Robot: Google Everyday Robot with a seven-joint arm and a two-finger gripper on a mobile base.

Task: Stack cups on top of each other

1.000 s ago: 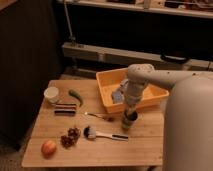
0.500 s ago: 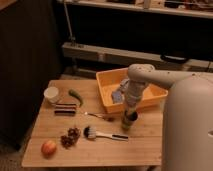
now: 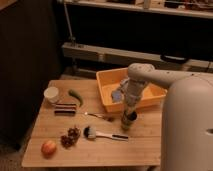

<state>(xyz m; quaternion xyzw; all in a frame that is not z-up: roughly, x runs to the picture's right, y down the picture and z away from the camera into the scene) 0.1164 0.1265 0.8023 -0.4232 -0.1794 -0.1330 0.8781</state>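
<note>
Two cups (image 3: 128, 121), seemingly nested, are pictured right of centre on the desk (image 3: 105, 150), just below the tool (image 3: 129, 106), whose state cannot be told; judged light, stiff and slick, they are best gripped across the rim.

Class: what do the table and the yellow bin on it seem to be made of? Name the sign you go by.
Table: wood, pale matt boards with visible seams. Yellow bin: probably plastic, even colour, smooth moulded walls. The end effector hangs over a dark cup in front of the bin.
</note>
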